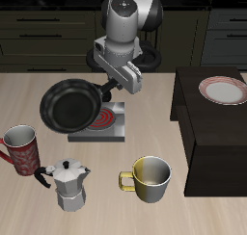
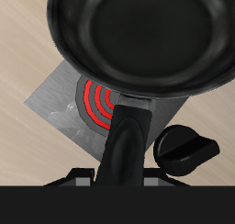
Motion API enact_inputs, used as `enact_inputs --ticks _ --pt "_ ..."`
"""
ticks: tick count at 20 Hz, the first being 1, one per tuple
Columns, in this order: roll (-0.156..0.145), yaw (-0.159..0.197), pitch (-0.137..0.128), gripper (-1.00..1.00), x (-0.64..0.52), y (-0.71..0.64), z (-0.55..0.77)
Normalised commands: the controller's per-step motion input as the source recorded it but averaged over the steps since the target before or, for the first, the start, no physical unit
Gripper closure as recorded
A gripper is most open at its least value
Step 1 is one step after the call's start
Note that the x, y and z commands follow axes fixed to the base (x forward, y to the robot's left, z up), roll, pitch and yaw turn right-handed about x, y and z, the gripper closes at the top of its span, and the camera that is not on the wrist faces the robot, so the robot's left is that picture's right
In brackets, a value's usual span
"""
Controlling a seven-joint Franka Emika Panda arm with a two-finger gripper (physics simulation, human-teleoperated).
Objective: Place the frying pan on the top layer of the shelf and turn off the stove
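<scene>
I see the tool (image 1: 113, 80) clenched on the long handle of the frying pan (image 1: 69, 105), which hangs tilted in the air above the stove (image 1: 102, 129). The coil glows red, and the black knob (image 2: 186, 147) sits beside it. The shelf (image 1: 207, 118) stands well apart along the bench (image 1: 193, 215), a plate (image 1: 224, 89) on its top. The pan seems clear of the burner, though I can't be sure.

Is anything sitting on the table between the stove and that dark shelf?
No. In the exterior view, only bare tabletop separates the stove from the shelf; the yellow mug stands nearer the front edge.
</scene>
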Motion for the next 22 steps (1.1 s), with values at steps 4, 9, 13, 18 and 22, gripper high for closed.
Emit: enact_inputs --ticks 4,9,13,18,22 --pt "-0.027 0.075 -0.017 1.00 -0.01 -0.05 0.16" --pt "-0.011 0.157 0.003 1.00 0.04 0.00 0.09" --pt "0.037 0.190 0.019 1.00 0.07 0.02 0.08" --pt "-0.033 0.137 -0.024 1.00 -0.01 -0.19 0.26" --pt "0.006 0.205 -0.012 1.00 -0.01 -0.12 0.27"
